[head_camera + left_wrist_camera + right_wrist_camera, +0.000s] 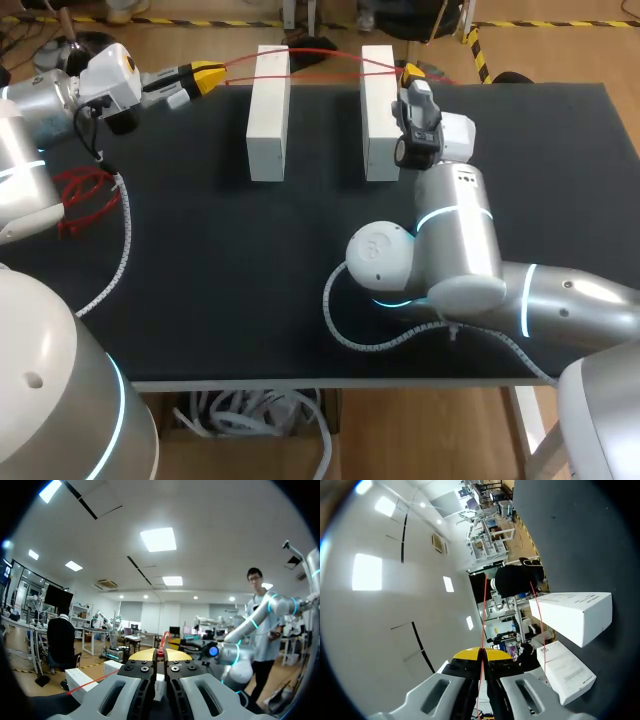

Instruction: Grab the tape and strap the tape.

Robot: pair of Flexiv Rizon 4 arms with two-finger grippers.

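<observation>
Left claw (205, 76): fingers pressed together, pinching one end of the red tape (325, 53). In its own wrist view the tape comes out from between the yellow tips of the left claw (161, 655), and one strand runs down beside it to a white block (82, 677).

Right claw (412, 72): likewise closed, pinching the other end. The tape runs straight ahead from its tips (481, 652).

Between the claws the tape spans the far ends of the two white blocks (268, 110) on the black table (250, 270). It appears to run as two strands, though this is not certain. The right claw sits just beside the nearer block (380, 110).
</observation>
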